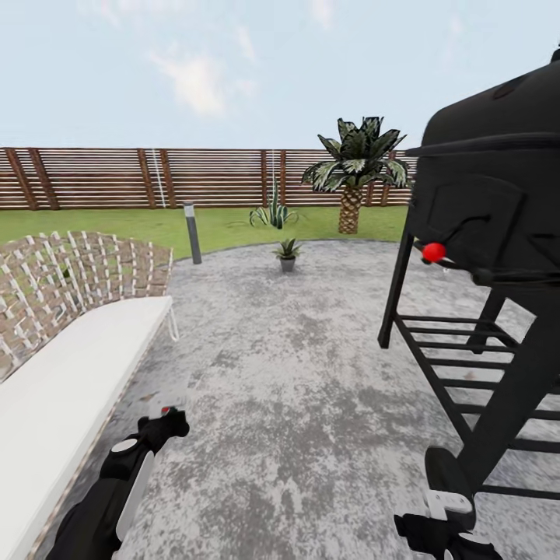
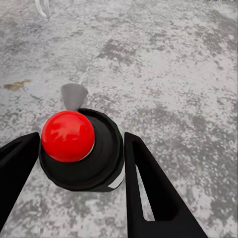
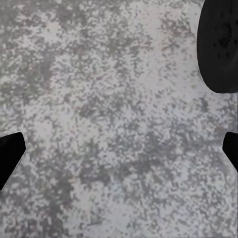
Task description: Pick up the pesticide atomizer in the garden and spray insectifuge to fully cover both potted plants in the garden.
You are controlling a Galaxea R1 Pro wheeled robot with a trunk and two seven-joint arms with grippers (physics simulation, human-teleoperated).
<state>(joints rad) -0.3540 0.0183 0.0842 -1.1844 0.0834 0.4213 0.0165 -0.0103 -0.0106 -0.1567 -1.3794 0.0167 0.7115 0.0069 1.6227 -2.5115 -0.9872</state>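
Observation:
The pesticide atomizer (image 2: 84, 163), a dark bottle with a whitish label, a red knob on top and a grey nozzle, sits between my left gripper's (image 2: 82, 141) black fingers (image 2: 144, 178), which are shut on its sides. In the head view that gripper (image 1: 167, 424) hangs low over the stone patio (image 1: 295, 373) with the atomizer's top (image 1: 165, 410) just showing. One potted plant (image 1: 287, 253), a small green rosette in a grey pot, stands at the patio's far edge. The second potted plant is out of view. My right gripper (image 1: 435, 535) is low at the right, open (image 3: 119, 148), over bare stone.
A black grill (image 1: 490, 257) on a slatted stand towers close at the right, its wheel (image 3: 220, 44) near my right gripper. A wicker sofa (image 1: 70, 334) with a white cushion lines the left. Behind stand a grey bollard lamp (image 1: 190, 232), a striped agave (image 1: 272, 211), a palm (image 1: 354, 167) and the fence (image 1: 155, 177).

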